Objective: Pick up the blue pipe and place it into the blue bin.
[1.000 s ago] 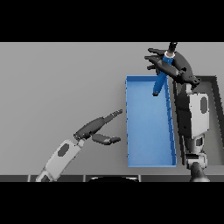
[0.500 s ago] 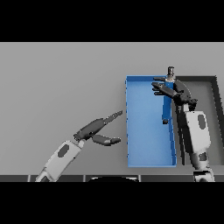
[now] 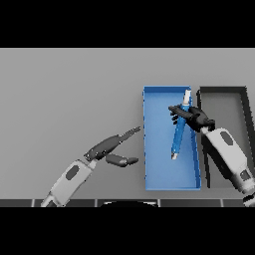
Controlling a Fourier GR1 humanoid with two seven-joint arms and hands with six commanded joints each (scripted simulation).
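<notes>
1. Two trays sit side by side on the grey counter point(image 3: 64, 89): the blue bin point(image 3: 159, 174) and, touching or just beside its right wall, a dark grey tray point(image 3: 226, 97) of about the same length.
2. Inside the blue bin is the blue pipe point(image 3: 178, 134), a slim blue tube with a pale tip at each end, running nearly lengthwise down the bin, its upper end leaning a little to the right.
3. Its upper tip is near the bin's far right corner; its lower tip reaches about the middle of the bin's floor. I cannot tell whether the lower end rests on the floor or hangs just above it.
4. Over the bin's upper right part is the right hand point(image 3: 191, 115), its arm coming in from the lower right across the bin's right wall and the dark tray's near corner.
5. That hand's dark fingers point(image 3: 175, 109) lie across the upper part of the pipe and hide a stretch of it; whether they are curled round the pipe or merely spread over it, I cannot tell.
6. Just to the left of the bin, over bare counter, is the left hand point(image 3: 112, 148), holding nothing.
7. Its fingers point straight toward the bin's left wall, with the thumb spread out below them.
</notes>
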